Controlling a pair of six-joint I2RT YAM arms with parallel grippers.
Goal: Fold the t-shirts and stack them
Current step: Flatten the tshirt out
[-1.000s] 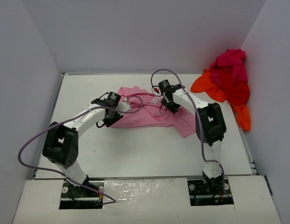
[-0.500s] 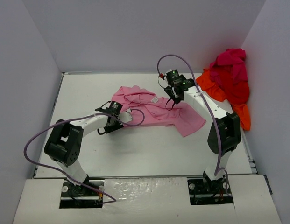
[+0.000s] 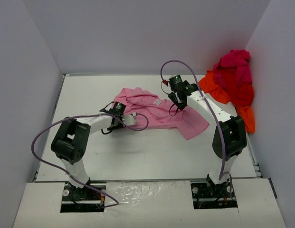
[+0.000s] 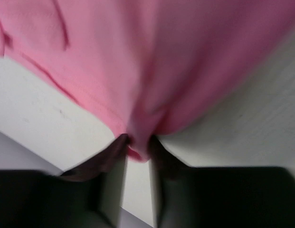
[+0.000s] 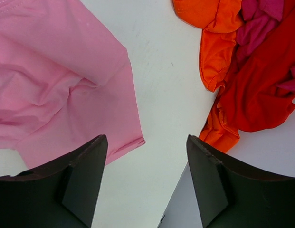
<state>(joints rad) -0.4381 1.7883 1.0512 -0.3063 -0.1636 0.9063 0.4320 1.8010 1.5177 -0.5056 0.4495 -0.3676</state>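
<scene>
From above, we see the light pink short-sleeved cloth t-shirt point(image 3: 159, 114) lying rumpled on the flat white worktop point(image 3: 137, 152), the left gripper point(image 3: 128, 118) at its near left edge, the right gripper point(image 3: 177, 100) over its right part. A heap of orange, red and magenta cloth t-shirts point(image 3: 233, 85) sits in the far right corner. In the left wrist view, the gripper pinches the pink hem between narrow fingers. In the right wrist view, the gripper stands wide, holding nothing, above worktop between pink shirt and heap
</scene>
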